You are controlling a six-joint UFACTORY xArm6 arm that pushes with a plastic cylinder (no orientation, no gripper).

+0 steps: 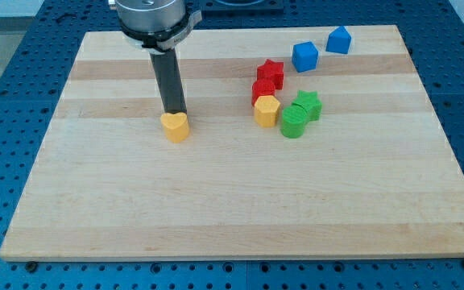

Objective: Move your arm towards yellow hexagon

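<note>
The yellow hexagon (266, 110) sits right of the board's middle, touching a red block (263, 89) above it and close to a green cylinder (293, 122) on its right. My tip (174, 112) is far to the hexagon's left. It stands just above a yellow heart-shaped block (175, 126), touching or nearly touching that block's top edge. The rod rises from the tip to the arm's head at the view's top.
A red star (271, 72) lies above the red block. A green star (307, 105) sits next to the green cylinder. A blue cube (304, 56) and another blue block (338, 39) lie near the top right. The wooden board (216, 209) ends at blue perforated table.
</note>
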